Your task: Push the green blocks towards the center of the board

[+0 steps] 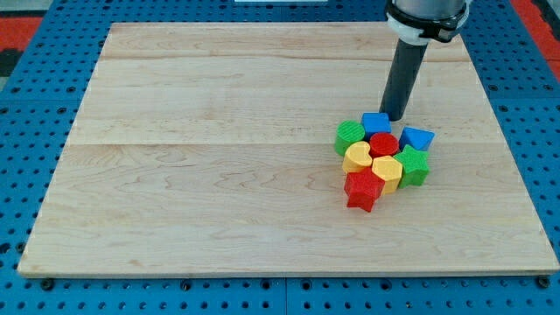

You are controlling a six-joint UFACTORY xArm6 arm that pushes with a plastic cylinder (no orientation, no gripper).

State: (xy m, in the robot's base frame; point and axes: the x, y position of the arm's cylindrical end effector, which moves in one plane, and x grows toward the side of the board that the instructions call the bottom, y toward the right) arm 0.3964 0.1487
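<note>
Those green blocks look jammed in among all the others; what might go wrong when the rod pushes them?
Two risks, as I judge it. The green blocks touch the red and yellow ones, so pushing either probably drags neighbours along. My tip sits at the cluster's top edge beside the blue cube, which a push from here would likely shove first.

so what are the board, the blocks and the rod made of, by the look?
Board: pale wood, probably glued planks; visible grain and lengthwise seams, matte.
Blocks, e.g. green block and red star: likely plastic, possibly 3D-printed; saturated colour, faint ridged texture on the sides.
Rod: dark, smooth, slight sheen; metal or plastic, cannot tell. My tip sits just above the cluster, beside the blue block.
</note>
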